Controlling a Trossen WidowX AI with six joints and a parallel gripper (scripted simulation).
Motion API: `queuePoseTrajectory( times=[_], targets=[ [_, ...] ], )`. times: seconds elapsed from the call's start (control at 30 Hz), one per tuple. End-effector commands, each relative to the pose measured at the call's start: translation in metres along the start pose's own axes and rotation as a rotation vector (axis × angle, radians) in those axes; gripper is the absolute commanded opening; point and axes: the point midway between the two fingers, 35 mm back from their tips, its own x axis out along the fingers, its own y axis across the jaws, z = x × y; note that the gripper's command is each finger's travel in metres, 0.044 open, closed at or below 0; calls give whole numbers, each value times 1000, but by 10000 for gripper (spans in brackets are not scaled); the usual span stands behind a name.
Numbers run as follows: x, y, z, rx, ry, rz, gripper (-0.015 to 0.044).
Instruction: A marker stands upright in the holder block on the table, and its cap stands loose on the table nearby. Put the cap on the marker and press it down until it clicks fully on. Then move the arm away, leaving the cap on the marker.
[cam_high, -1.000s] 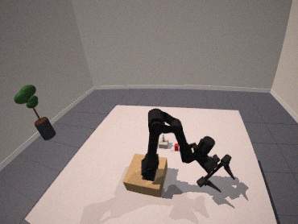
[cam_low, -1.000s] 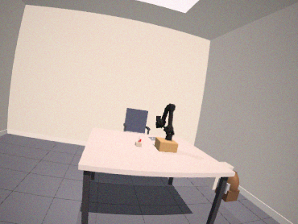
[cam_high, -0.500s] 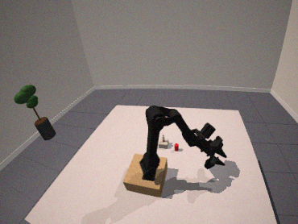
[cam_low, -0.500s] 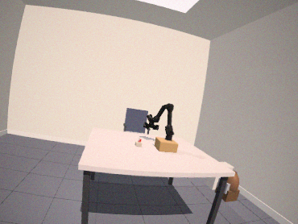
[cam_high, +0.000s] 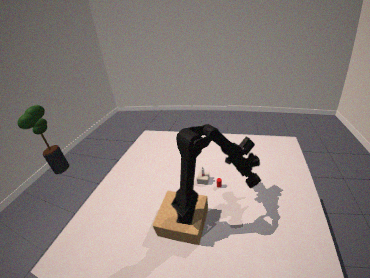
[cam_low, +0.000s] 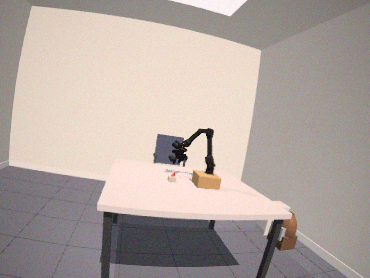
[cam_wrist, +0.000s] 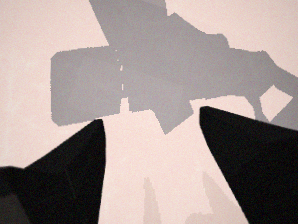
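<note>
The holder block (cam_high: 202, 180) (cam_low: 172, 179) is small and pale and stands on the table in front of the arm's base. The marker (cam_high: 203, 172) stands upright in it and has no cap on. The red cap (cam_high: 219, 183) (cam_low: 174, 174) stands loose on the table a short way from the block; in the exterior view it shows just behind the block. My gripper (cam_low: 178, 163) (cam_wrist: 152, 121) is partly open, with nothing between its fingers. It hangs above the table, off to the side of the cap. The wrist view shows neither cap, marker nor block.
The arm stands on a wooden base block (cam_high: 177, 217) (cam_low: 206, 180) on the pale table (cam_high: 110, 215) (cam_low: 145, 200). The arm's shadow (cam_wrist: 150, 75) falls across the table top under the gripper. A chair (cam_low: 168, 147) stands behind the table and a potted plant (cam_high: 56, 160) beyond its left side.
</note>
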Motion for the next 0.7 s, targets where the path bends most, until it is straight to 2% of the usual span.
queuePoseTrajectory(
  times=[0.0, 0.33, 0.67],
  targets=[
    [-36, 56, -40, -276, 209, 156, 237],
    [-106, 98, -99, -595, 500, 323, 237],
    [-107, 99, -99, -600, 506, 326, 237]
  ],
)
